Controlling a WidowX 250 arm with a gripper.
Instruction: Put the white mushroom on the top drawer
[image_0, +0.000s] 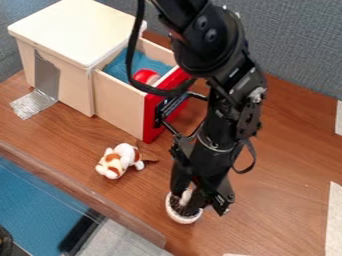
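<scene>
Low in the camera view, right of centre, my black gripper (187, 197) hangs down over the white mushroom (179, 217). The mushroom appears to rest cap down on the table, its white rim showing below the gripper and a pale stem-like part rising within the gripper's tip area. Whether the gripper holds it is hidden from this angle. At the upper left, the wooden drawer (120, 102) with a red front is pulled out to the right of its cabinet. It has a blue lining, and a red and white object (145, 76) lies inside.
A small white and brown plush toy (120, 159) lies on the table between the drawer and the gripper. The pale cabinet top (77, 30) is flat. A raised wooden edge (87, 194) runs along the table's lower left, and grey cloth walls stand behind.
</scene>
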